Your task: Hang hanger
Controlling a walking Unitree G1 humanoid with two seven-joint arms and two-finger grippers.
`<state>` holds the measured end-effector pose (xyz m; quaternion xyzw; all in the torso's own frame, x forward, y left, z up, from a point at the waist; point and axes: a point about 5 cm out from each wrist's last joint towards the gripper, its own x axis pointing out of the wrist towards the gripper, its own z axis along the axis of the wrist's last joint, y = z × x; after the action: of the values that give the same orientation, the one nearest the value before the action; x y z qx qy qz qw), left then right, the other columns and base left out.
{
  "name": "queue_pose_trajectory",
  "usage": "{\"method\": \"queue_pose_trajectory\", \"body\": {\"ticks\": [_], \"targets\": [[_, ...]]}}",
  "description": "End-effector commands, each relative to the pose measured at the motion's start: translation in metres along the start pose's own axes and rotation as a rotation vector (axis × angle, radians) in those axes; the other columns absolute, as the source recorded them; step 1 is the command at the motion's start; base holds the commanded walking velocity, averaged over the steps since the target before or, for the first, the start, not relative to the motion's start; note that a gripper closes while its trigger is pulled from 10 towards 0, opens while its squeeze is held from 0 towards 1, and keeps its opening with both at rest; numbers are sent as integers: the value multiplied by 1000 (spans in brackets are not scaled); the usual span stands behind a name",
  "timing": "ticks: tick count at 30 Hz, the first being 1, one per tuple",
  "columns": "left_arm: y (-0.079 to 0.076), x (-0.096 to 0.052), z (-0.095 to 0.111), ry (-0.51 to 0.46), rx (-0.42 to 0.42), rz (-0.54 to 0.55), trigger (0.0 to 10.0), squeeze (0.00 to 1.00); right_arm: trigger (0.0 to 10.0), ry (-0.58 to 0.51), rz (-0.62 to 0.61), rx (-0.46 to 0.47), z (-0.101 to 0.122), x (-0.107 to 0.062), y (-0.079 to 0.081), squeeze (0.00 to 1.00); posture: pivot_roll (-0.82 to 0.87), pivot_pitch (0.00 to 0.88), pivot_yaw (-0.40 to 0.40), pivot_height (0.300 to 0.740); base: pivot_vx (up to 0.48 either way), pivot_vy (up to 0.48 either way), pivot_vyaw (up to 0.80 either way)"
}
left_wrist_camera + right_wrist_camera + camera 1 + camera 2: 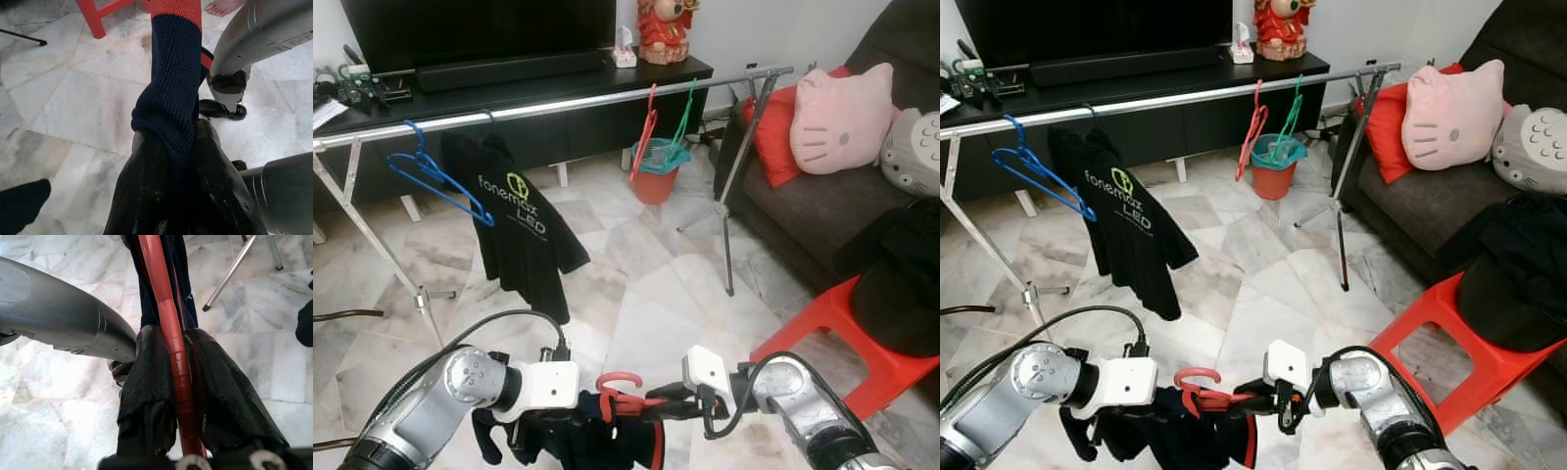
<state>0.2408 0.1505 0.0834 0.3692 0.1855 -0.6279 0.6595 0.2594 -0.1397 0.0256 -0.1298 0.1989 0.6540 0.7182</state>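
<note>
Here we have a long silver clothes rail [568, 106] running across the room in front of the black TV cabinet [509, 93], well ahead of us and above where our arms are. On it hang a blue hanger [435, 176], a black T-shirt [521, 220], and a red hanger [644, 137] and a green one [680, 132] close together; the stretch between the T-shirt and the red hanger is bare, and we judge that the best spot to aim for.

Low in front of us we hold a red hanger with a dark garment [607, 431] draped on it. The right end effector [171, 377] is clamped shut on the hanger's red bar. The left end effector [171, 161] is pinched tight on the navy knit fabric [173, 83].

To hang it well, we should lift the hook [619, 384] above the rail, keep it upright, and lower it on before letting go.
</note>
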Motion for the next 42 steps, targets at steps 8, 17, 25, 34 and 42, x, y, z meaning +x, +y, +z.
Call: {"method": "queue_pose_trajectory", "body": {"ticks": [8,17,25,34,42], "targets": [[-2,2,9,-37,52,-35,10000,0,0,-10,-110,26,-4,-2,-5,0,31,0,-66,740,0,0,0],[0,0,7,-28,50,-42,10000,1000,0,-43,-180,17,-2,1,-7,0,36,0,-67,740,0,0,0],[9,-3,4,-5,58,-11,10000,1000,0,-58,-202,15,-5,5,-4,0,33,0,-62,740,0,0,0],[31,-14,-1,0,90,239,10000,0,0,-77,-291,21,-7,4,-6,0,34,0,-70,740,0,0,0],[43,-20,0,-23,122,429,10000,0,0,-101,-380,24,-6,2,-11,0,37,0,-73,740,0,0,0]]}}
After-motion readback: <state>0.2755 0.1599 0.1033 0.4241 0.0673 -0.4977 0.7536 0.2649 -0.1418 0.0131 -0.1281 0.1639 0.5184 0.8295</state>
